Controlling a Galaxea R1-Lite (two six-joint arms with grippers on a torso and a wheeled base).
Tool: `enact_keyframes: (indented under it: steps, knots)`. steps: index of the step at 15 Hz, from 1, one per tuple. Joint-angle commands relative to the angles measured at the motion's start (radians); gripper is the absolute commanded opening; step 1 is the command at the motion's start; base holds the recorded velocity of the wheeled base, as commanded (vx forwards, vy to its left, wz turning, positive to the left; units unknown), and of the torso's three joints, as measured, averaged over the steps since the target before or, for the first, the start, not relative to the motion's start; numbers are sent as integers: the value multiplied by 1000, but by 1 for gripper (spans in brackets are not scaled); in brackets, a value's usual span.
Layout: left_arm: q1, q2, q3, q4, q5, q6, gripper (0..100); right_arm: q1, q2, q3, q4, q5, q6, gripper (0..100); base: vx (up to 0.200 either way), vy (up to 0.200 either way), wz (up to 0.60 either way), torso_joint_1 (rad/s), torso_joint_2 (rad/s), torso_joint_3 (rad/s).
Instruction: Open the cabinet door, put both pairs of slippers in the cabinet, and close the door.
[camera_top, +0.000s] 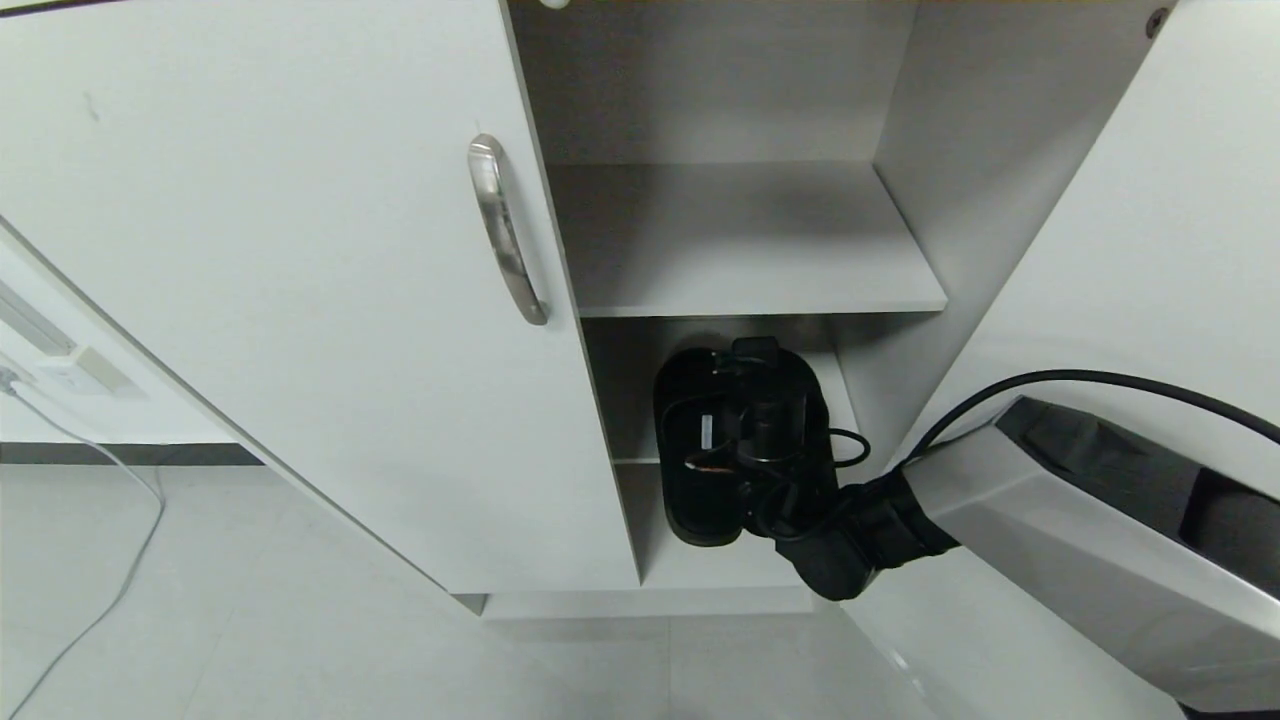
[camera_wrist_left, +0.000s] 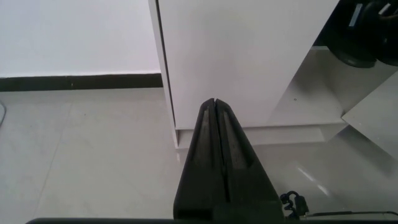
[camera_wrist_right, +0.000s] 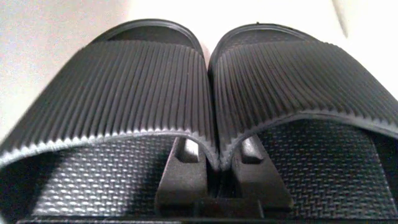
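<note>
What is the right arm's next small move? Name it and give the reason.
Probably move the right gripper further into the cabinet. It pinches the black slippers by their adjoining strap edges, and the pair is inside the cabinet, below the shelf. Whether the soles rest on a board is unclear.

- Cabinet door (camera_top: 300, 300): white panel with a smooth, matt, laminate-like face
- Handle (camera_top: 508, 230): brushed metal with a soft sheen along its curve
- Shelf (camera_top: 740, 250): pale grey board, smooth and matt
- Slippers (camera_wrist_right: 137, 87): black, rubber-like and matt; the straps carry fine parallel ribs, the footbeds (camera_wrist_right: 336, 162) an embossed grain of small studs
- Left end effector (camera_wrist_left: 214, 109): black, matt and plastic-like, with fine lengthwise grooves
- Right end effector (camera_wrist_right: 217, 171): black, smooth and plastic-like, with a slight sheen
- Floor (camera_wrist_left: 93, 143): pale tile, smooth, glossy enough to reflect light
</note>
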Motion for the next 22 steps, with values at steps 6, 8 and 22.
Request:
enact_keyframes:
  steps: [6, 8, 22]
  knots:
    - [1, 2, 0, 0, 0, 0, 0, -45, 96, -223, 109, -2, -3, 0, 0, 0, 0, 0, 0, 0]
    - [1, 2, 0, 0, 0, 0, 0, -52, 102, -270, 134, -2, -12, 0, 0, 0, 0, 0, 0, 0]
    - [1, 2, 0, 0, 0, 0, 0, -69, 174, -402, 178, -2, -21, 0, 0, 0, 0, 0, 0, 0]
